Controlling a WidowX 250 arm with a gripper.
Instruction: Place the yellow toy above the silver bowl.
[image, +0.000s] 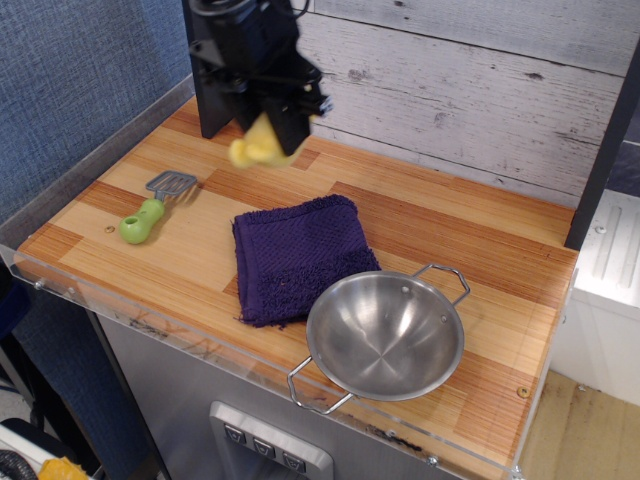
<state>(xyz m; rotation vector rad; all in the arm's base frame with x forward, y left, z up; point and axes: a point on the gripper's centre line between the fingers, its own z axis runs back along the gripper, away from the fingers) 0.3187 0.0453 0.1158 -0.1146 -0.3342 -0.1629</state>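
Observation:
The yellow toy (259, 147), a small plush duck, hangs in my gripper (268, 135), which is shut on it and holds it well above the wooden table near the back left. The silver bowl (385, 335) with two wire loop handles stands empty at the front right of the table, far from the gripper. The toy's lower part sticks out below the black fingers; its beak and string loop do not show.
A purple towel (297, 256) lies flat in the middle, just left of the bowl. A green-handled toy spatula (150, 212) lies at the left. A plank wall (470, 90) runs behind the table. A clear plastic rim (200, 345) edges the front.

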